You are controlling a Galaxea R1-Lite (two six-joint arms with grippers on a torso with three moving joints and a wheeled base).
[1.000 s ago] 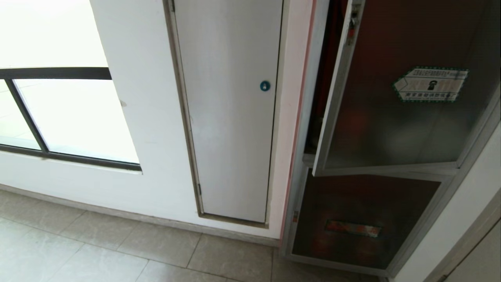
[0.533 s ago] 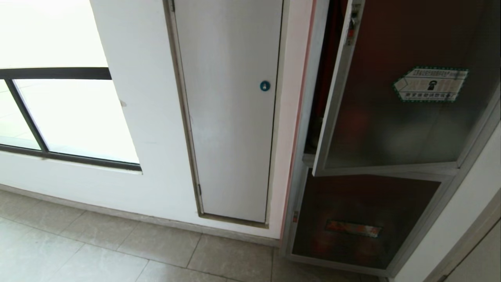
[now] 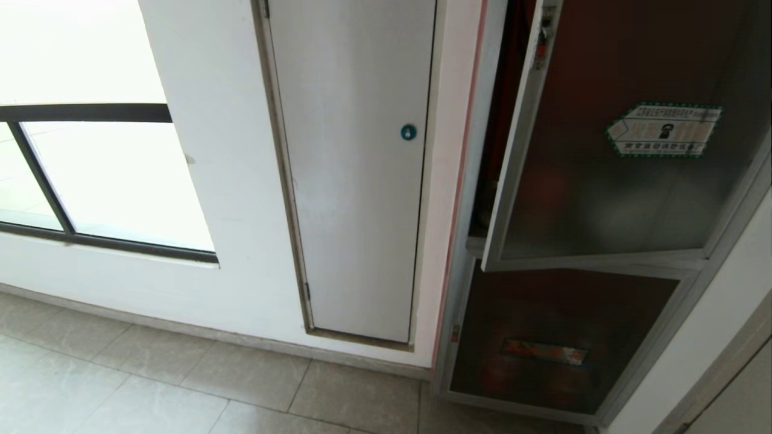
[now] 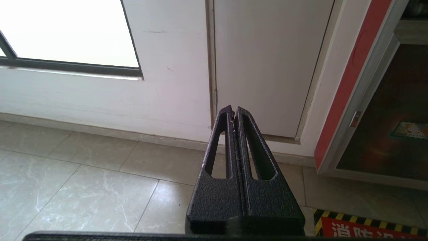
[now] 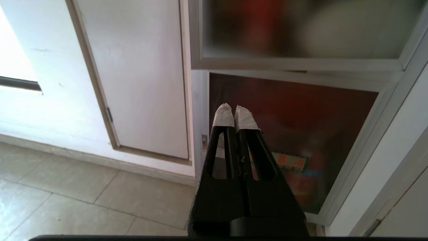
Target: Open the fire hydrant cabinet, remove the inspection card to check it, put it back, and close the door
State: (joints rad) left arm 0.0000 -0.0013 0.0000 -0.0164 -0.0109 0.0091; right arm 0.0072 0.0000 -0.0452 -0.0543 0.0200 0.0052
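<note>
The door is ajar and both my grippers are empty.

From my head, the fire hydrant cabinet (image 3: 464,301) stands at the right, and its door (image 3: 603,199) with the green-edged sticker (image 3: 663,129) hangs slightly open; the inspection card is not seen. At my left wrist, the left gripper (image 4: 233,112) has its jaws pressed together, low above the floor tiles (image 4: 83,177). At my right wrist, the right gripper (image 5: 234,110) is also closed on nothing, before the lower dark panel (image 5: 317,117).

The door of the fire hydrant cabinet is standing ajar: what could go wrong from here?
1. The door hangs ajar over the cabinet's lower panel; a push on its free edge could swing it past the gripper or slam it.
2. Both grippers are shut and empty: the right gripper sits low before the lower panel, and the left gripper faces the grey-white door, so neither can hook the frame yet.
</note>
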